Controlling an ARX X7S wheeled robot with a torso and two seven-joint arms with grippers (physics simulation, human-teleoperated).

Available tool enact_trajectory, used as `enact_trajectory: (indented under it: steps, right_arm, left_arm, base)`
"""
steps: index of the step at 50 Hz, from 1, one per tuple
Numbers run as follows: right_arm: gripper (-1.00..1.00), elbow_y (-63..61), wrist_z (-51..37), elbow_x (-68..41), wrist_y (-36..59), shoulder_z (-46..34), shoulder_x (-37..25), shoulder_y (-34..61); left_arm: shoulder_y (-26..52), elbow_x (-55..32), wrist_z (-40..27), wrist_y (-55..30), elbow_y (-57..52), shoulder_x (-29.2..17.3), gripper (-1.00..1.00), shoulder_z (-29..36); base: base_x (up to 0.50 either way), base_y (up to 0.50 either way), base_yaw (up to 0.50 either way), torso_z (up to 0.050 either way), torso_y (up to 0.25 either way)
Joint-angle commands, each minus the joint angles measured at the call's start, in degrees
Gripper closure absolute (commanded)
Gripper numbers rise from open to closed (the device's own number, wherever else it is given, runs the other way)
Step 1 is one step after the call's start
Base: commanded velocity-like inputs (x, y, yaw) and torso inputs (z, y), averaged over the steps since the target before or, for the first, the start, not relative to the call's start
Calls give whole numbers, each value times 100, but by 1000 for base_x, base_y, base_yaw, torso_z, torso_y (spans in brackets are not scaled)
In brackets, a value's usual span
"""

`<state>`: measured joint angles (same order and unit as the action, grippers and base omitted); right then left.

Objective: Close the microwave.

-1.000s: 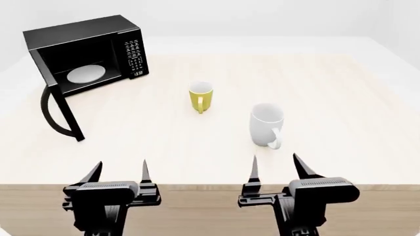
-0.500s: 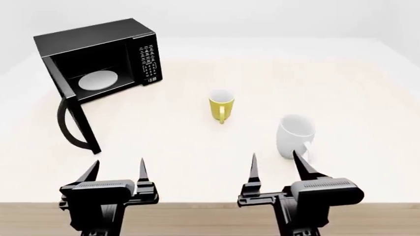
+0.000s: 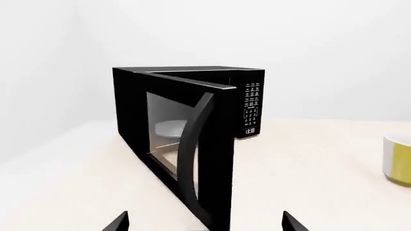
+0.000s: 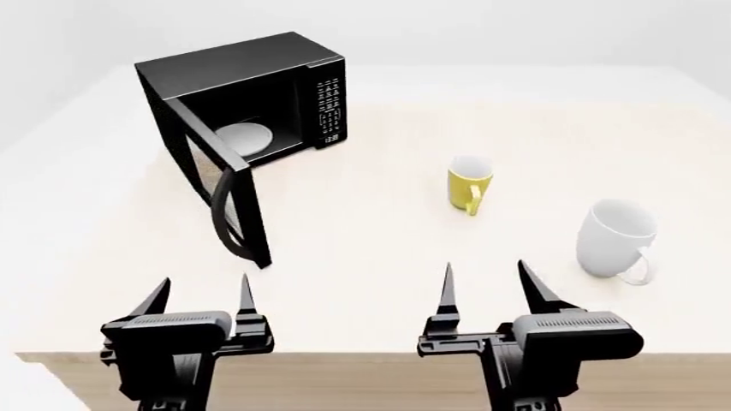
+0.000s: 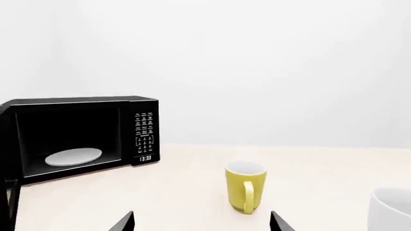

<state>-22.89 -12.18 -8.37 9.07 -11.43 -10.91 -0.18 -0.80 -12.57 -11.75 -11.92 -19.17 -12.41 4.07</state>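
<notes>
Microwave [image 4: 246, 94] door [image 4: 222, 193] swung wide just beyond our left gripper [image 4: 197, 295]; both left and right gripper [image 4: 489, 282] fingers spread, empty.

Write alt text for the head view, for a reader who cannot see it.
A black microwave stands at the far left of a pale table with its door swung wide open and a white plate inside. A yellow mug and a white mug stand to its right. Both the left claw and right claw are open and empty.
</notes>
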Motion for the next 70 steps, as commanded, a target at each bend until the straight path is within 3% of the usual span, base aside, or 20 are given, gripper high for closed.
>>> enact_trajectory:
  steps: [1, 11, 19, 23, 32, 56, 70]
  right_arm:
    - [-100, -56, -68, -24, 16, -25, -30, -4]
    - [-100, -15, -94, -128, 9, -8, -38, 6]
    - [-100, 31, -210, -36, 124, -85, -93, 77]
    - [-100, 70, -34, -239, -421, -37, -113, -46]
    - [-100, 15, -156, -145, -156, -146, -175, 19]
    - [-100, -42, -299, -161, -178, -222, -249, 37]
    - [-100, -211, -429, -157, 14, -239, -322, 31]
  left_arm:
    - [-1, -57, -51, 15, -6, -54, -100, 39]
    - [-4, -75, -86, 8, -24, -77, -100, 64]
    - [4, -69, -95, 76, 58, -81, -100, 96]
    - [-19, -100, -101, 52, 7, -93, -100, 104]
    - [-1, -99, -125, 77, 40, -111, -100, 130]
    - [4, -150, -174, 74, 28, -174, -100, 173]
    - [-1, -168, -211, 88, 23, -202, -100, 202]
  base:
    - [0, 500, 0, 0, 0]
    - [0, 500, 0, 0, 0]
    - [0, 21, 0, 0, 0]
    - [71, 0, 0, 0, 0]
    - [498, 0, 0, 0, 0]
    - [10, 394, 0, 0, 0]
    - [1, 19, 0, 0, 0]
